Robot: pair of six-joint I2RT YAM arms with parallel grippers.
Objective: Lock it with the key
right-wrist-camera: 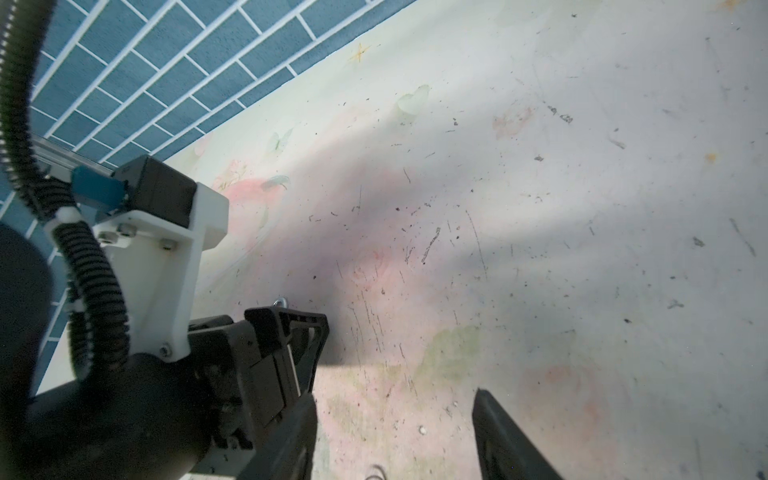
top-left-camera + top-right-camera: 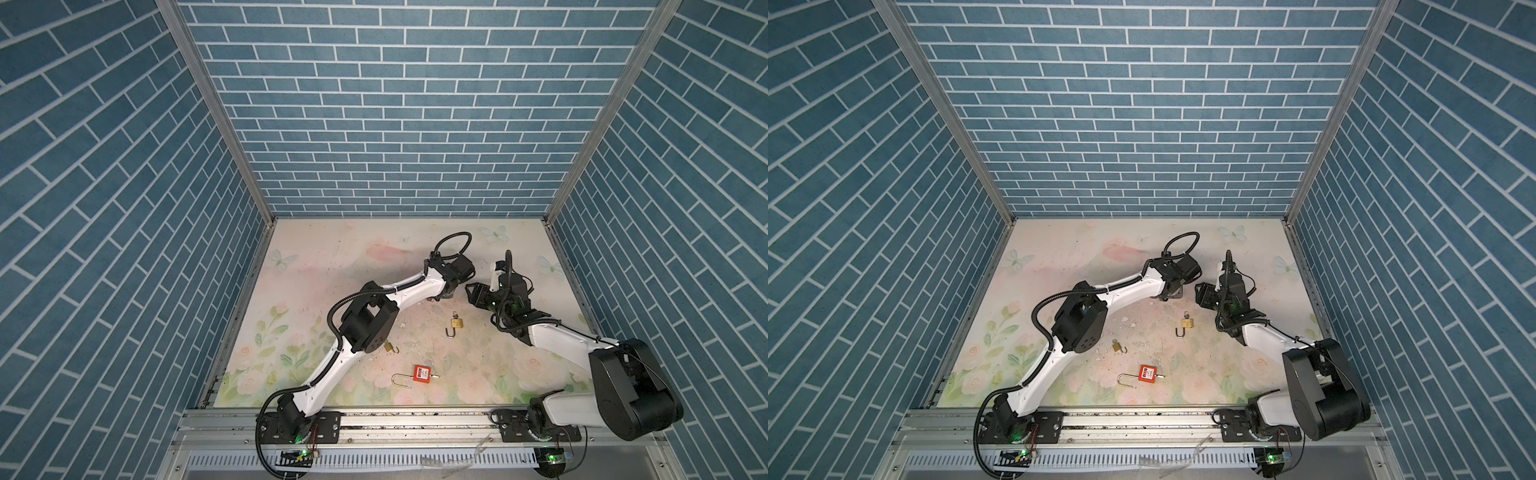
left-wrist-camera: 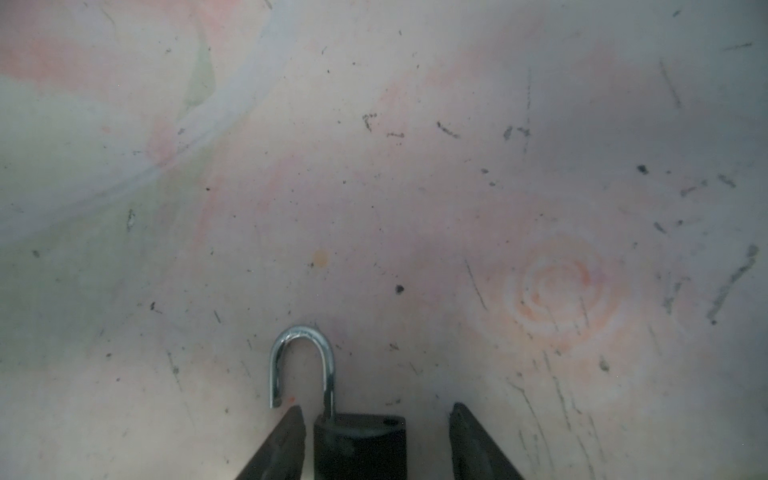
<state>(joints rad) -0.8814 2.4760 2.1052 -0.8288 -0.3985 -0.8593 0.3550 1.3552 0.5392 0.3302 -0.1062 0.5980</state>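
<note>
**Padlock grasp: left jaws straddling the lock body**

Floral mat (image 2: 332, 257) is carrying everything; clock bearings are being read in a top view, with 12 at the far wall.

Left arm (image 2: 415, 286) is reaching to just past mat centre, toward 1 o'clock. Right arm (image 2: 557, 338) is angling in from 4 o'clock.

Right gripper (image 1: 395, 449) is hanging wide apart at 3 o'clock of the left wrist, with nothing between its jaws.

Left gripper (image 3: 376, 407) is sitting low over the dark padlock (image 3: 359, 444), and its wrist is hiding the lock in both top views. Its fingers (image 3: 286, 444) are flanking the body. One is lying close against it and the other is showing a clear gap, so the jaws are parted and not yet clamping.

Shackle (image 3: 329, 374) is standing sprung, its free end out of the body. No key is showing on this lock.

Brass padlock (image 2: 456, 323) is lying at about 6 o'clock of the left wrist, and the red padlock (image 2: 421, 373) at 6 o'clock of the mat.

Handling, as judgement:
- The lock is looking like solid metal: rigid, dense for its size and not fragile.
- Its smooth faces are likely slippery.
- The best hold is across the body's opposite faces, leaving the shackle and keyway free.
- The shackle is swivelling loose, so it is making a poor handle.
- The body is likely to be twisting in the pads once the shackle is pressed home.
</note>
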